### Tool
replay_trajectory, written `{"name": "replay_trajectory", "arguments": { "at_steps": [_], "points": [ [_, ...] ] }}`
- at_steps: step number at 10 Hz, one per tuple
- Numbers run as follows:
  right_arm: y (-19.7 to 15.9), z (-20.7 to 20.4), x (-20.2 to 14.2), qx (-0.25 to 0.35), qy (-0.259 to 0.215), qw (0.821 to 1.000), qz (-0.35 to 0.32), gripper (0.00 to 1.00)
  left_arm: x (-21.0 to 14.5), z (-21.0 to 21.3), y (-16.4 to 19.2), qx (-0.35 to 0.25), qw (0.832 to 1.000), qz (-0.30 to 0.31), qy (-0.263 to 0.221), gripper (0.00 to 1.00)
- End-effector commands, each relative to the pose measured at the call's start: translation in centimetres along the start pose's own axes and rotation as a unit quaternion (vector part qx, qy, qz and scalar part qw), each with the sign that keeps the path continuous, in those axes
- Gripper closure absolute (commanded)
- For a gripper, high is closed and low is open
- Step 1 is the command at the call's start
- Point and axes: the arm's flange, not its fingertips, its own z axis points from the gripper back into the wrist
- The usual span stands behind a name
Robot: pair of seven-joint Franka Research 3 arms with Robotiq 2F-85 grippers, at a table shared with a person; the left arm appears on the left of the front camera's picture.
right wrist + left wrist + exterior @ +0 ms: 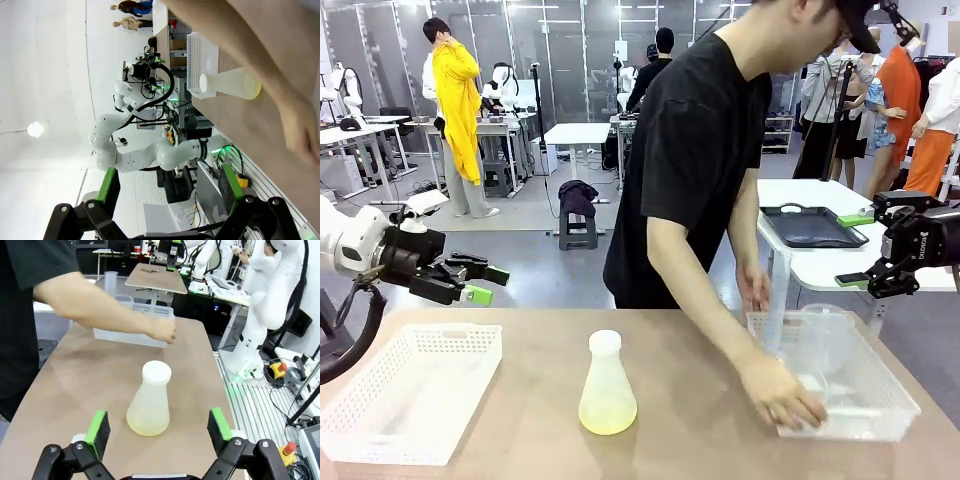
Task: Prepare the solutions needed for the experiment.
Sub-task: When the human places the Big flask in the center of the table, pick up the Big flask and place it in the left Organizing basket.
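A: How are the pincers set, and where is the liquid to be found?

B: Both are seen with jaws spread wide and nothing held. The left gripper (485, 283) is poised above the table's left edge, over the far rim of the empty left basket (360, 420). The solution (148, 426), a shallow pale yellow-green layer, lies in the bottom of the conical flask (149, 402), which stands upright straight ahead of the left gripper (159, 427), framed between its green pads (98, 426) in the left wrist view, though still apart from them.

A: And the right side?

B: The right gripper (856, 249) is held clear of the table, above and beyond the right basket (840, 422). A person's hand (782, 398) is placed at that basket's near rim, well away from the pincer, beside clear vessels whose kind cannot be made out.

A: How should the step be done well, then?

B: The flask is probably to be taken by the left arm. It would best be approached level, and gripped at the narrower upper body or neck, where the taper allows a sure hold. Closure should be gentle and the flask kept upright, so the liquid is not sloshed. The right arm is best kept back until the hand is withdrawn from the basket.
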Motion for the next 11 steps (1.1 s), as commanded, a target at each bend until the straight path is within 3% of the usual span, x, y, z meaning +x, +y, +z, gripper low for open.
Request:
{"name": "replay_trajectory", "arguments": {
  "at_steps": [1, 5, 11],
  "points": [
    [0.1, 0.1, 0.1, -0.002, 0.002, 1.000, 0.007, 0.00, 0.0, -1.0, 1.6, -0.007, 0.998, -0.041, 0.054, 0.00],
    [0.1, 0.1, 0.1, -0.002, 0.002, 1.000, 0.007, 0.00, -1.0, -5.2, 2.5, -0.077, 0.981, -0.151, 0.090, 0.00],
    [0.1, 0.1, 0.1, -0.002, 0.002, 1.000, 0.007, 0.00, -4.5, -12.4, 3.8, -0.093, 0.977, -0.151, 0.118, 0.00]
  ]
}}
